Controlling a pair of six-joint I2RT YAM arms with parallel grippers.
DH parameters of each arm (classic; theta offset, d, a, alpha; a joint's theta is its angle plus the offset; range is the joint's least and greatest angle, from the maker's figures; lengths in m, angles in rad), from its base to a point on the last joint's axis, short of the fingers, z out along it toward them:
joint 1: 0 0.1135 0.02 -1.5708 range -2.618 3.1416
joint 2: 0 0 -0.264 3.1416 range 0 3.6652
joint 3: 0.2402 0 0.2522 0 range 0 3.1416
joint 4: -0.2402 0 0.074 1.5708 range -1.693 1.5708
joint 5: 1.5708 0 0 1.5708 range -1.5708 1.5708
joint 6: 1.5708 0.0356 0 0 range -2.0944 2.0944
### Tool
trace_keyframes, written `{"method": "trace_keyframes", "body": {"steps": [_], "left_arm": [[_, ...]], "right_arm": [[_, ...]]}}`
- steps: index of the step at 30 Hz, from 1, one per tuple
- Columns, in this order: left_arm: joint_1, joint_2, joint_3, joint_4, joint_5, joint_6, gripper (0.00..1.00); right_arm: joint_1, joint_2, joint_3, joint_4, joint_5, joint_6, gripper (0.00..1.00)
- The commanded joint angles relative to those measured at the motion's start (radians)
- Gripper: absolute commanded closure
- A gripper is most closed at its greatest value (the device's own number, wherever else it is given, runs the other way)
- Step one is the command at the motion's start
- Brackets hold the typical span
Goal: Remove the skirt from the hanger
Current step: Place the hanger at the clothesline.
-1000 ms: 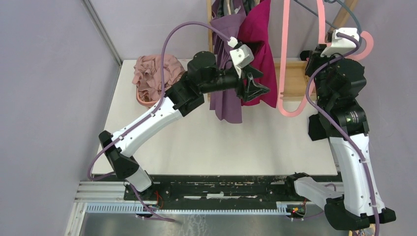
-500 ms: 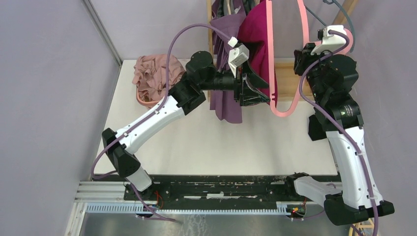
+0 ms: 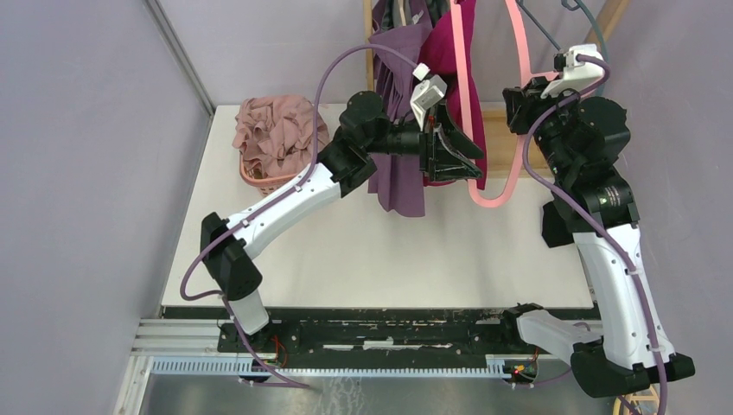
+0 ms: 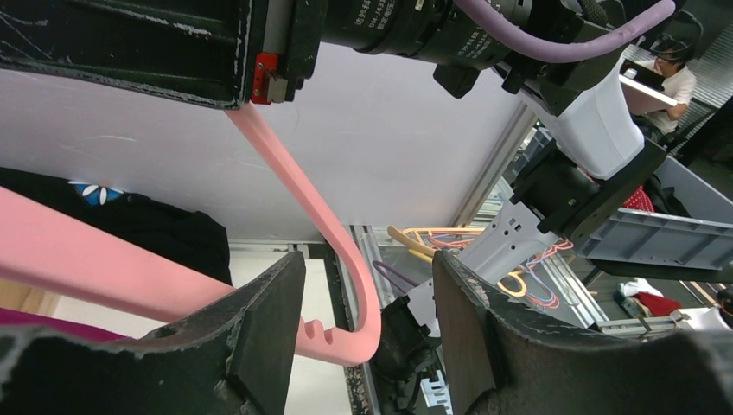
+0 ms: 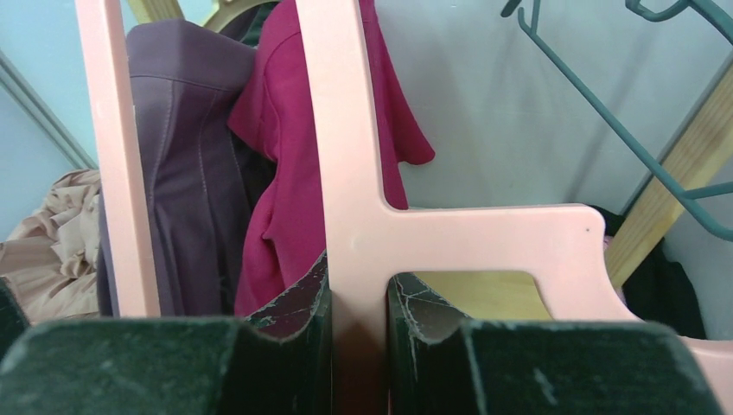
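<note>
Right hand pins the hanger, which has no skirt on it

I have the right hand [image 5: 359, 303] clenched on the hanger [image 5: 484, 233] at its stem. The magenta skirt [image 3: 442, 54] hangs on the rack behind the hanger. My left hand [image 4: 367, 272] is released, fingers about half spread, straddling the notched end of the hanger's arm; it grips nothing I can see, and whether it brushes the skirt I cannot tell
</note>
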Motion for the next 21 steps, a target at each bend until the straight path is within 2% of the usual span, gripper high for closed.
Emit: {"method": "trace_keyframes", "body": {"steps": [1,5,13,19,21], "left_arm": [[0.008,0.008,0.034,0.073,0.024,-0.062,0.37],[0.013,-0.03,0.008,0.065,0.041,-0.051,0.38],[0.035,-0.145,-0.047,-0.087,0.007,0.081,0.35],[0.07,-0.132,-0.036,-0.078,-0.014,0.09,0.29],[0.073,-0.103,0.001,-0.078,-0.001,0.082,0.21]], "right_arm": [[0.014,-0.038,0.004,0.082,-0.05,0.033,0.99],[0.016,-0.047,0.006,0.068,-0.007,-0.019,0.99],[0.016,-0.034,0.01,0.062,0.017,-0.052,0.99],[0.022,-0.032,0.015,0.064,-0.001,-0.04,0.99],[0.023,-0.031,0.015,0.067,-0.011,-0.027,0.99]]}}
